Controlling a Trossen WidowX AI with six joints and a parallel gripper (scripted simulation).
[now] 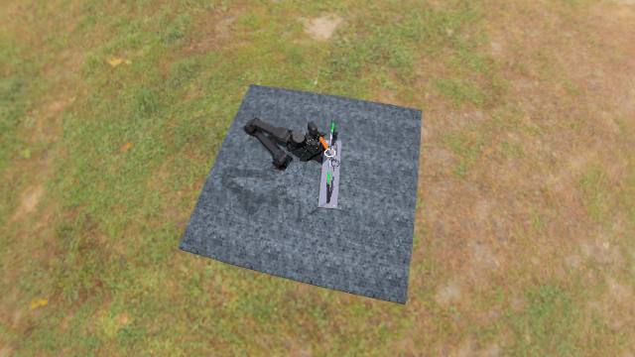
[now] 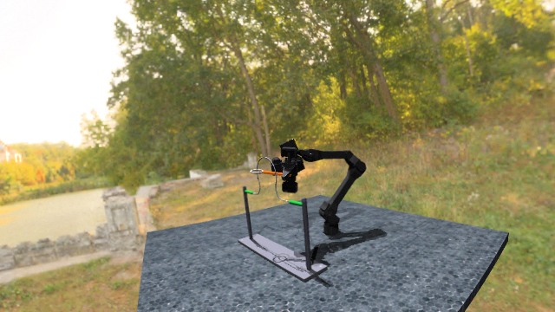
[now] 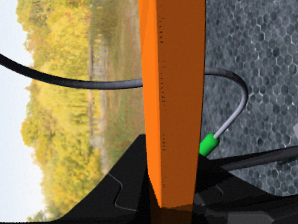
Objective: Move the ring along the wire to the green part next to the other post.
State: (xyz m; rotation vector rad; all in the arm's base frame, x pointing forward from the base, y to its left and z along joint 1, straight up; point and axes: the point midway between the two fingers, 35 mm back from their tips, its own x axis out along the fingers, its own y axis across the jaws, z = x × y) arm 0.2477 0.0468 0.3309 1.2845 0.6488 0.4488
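Firmly pinched on the long orange handle [image 2: 271,172], the black parallel-jaw gripper [image 2: 283,171] carries the thin pale ring [image 2: 256,171] high on the arched grey wire [image 2: 275,181], seemingly so the wire threads it untouched. Handle lies roughly level, pointing from the fingers across the wire, between the green ends [image 2: 295,202].

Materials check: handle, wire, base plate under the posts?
Handle: flat matte orange, square-edged bar, likely plastic or painted; held in the gripper.
Wire: thin grey bent rod, looks metal; its green part is glossy, possibly a coating.
Base plate: smooth pale grey slab; plastic or painted metal, cannot tell.
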